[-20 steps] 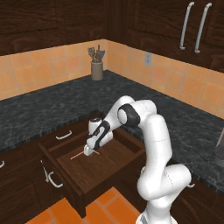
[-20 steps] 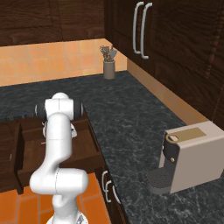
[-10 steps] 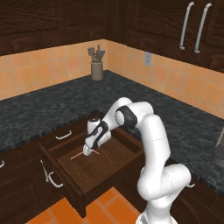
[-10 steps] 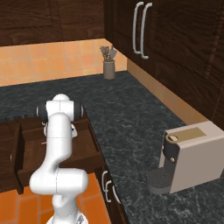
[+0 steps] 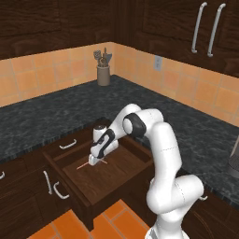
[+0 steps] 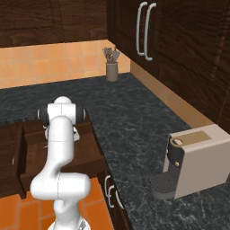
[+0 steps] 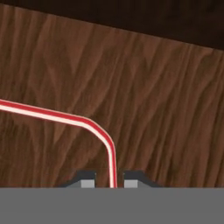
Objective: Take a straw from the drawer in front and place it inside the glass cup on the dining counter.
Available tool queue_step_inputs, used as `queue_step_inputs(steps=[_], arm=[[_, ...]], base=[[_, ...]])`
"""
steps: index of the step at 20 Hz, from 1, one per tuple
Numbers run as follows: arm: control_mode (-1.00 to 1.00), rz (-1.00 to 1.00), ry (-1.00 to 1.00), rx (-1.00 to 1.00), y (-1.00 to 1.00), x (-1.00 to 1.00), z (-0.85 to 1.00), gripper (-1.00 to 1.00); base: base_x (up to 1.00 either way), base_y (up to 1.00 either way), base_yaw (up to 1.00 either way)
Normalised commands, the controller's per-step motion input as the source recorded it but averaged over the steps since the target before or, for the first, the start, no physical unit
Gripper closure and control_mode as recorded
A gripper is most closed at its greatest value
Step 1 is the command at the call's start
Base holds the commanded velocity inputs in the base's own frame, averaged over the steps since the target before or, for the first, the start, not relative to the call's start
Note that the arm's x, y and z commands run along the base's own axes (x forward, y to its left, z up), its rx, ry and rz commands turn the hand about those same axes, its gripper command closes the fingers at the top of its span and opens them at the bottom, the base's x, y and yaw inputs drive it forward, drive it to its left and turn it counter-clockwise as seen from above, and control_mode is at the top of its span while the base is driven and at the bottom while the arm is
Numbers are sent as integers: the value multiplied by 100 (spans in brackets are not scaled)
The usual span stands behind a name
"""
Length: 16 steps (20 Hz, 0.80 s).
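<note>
Gripper (image 7: 113, 180) down in the open drawer (image 5: 112, 179), fingertips (image 7: 86, 179) open around the straw (image 7: 65, 118), which runs up between them then bends off to one side, lying flat on the drawer floor, so lift goes straight up.

Drawer (image 5: 116, 179) pulled out from under the black speckled counter (image 5: 42, 119); wood-grain floor, with the straw (image 5: 83, 165) lying flat on it near the rear left part. Hand view: straw (image 7: 52, 115) red with a pale centre stripe, bent in a curve on the drawer floor (image 7: 166, 109). Utensil holder (image 5: 103, 74) stands on the counter at the tiled back corner; coffee machine (image 6: 197, 159) stands on the counter's right run.
</note>
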Motion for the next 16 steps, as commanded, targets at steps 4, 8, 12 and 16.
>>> queue_step_inputs(steps=[4,8,12,16], arm=[[-100,0,0,0,0,0,-1,100],[-100,0,-1,0,0,-10,2,100],[-100,0,-14,5,-6,-42,75,100],[-100,0,-17,11,-25,-27,100,100]], base=[[0,0,0],[0,0,0],[0,0,0],[0,0,0]])
